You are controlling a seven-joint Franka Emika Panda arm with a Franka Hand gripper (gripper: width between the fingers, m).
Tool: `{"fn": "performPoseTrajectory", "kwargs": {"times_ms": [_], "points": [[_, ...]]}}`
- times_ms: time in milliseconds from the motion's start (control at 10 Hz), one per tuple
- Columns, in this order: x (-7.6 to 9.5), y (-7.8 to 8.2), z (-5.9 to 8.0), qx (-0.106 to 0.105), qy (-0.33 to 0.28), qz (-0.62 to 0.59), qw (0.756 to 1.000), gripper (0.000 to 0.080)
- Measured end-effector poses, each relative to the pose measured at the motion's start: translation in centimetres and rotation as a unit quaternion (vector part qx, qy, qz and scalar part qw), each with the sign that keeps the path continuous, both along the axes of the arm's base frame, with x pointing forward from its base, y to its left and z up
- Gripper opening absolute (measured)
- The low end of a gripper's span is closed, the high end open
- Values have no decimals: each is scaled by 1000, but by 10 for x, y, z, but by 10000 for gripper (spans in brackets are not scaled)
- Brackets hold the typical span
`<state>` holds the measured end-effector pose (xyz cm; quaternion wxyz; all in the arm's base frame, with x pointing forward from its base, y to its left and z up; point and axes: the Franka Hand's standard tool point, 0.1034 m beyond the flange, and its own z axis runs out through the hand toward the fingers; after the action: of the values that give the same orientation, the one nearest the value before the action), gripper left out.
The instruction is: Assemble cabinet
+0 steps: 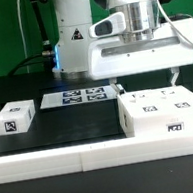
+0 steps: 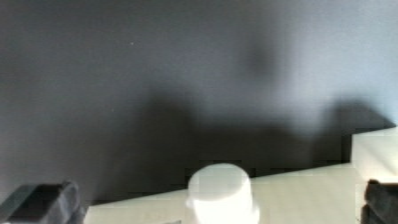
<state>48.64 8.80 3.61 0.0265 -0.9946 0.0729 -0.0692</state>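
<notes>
Nearest to the exterior camera, behind the white ledge (image 1: 55, 164) along the front of the table (image 1: 64, 128), lies the cabinet (image 1: 160, 111). It is a low white box with black-and-white tags on its top and on its front face, and it sits toward the exterior view's right. The gripper (image 1: 147, 79) hangs directly above and slightly behind it. Its two fingers (image 1: 118, 84) are spread wide, almost as wide as the box, and there is nothing between them. The tips come down close to the far top edge of the cabinet, but I cannot tell if they touch it.

On the exterior view's left, well apart from the cabinet, a small white block (image 1: 15, 118) with tags on several faces rests on the dark table. Farther back, between the block and the cabinet, lies the marker board (image 1: 79, 95), flat, and behind it stands the robot base (image 1: 76, 42).

The wrist view is blurred. It shows mostly the dark table, a pale surface, and the two dark fingertips (image 2: 45, 203) at opposite sides. A rounded white shape (image 2: 219, 190) is between them; what it is, I cannot make out. A white corner, probably of the cabinet (image 2: 375, 150), enters beside one fingertip and is cut off.

The arm comes down from above with the wrist vertical and the hand pointing straight to the table. Its upper links are cut off by the picture's edge.
</notes>
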Motion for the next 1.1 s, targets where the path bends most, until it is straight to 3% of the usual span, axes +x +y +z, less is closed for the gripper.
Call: {"fn": "performPoseTrajectory", "kwargs": {"times_ms": [600,1100], "points": [[4,-6,-29,-15,-17,46,999,797],[4,-6,-30,-16,-17,46,999,797]]}}
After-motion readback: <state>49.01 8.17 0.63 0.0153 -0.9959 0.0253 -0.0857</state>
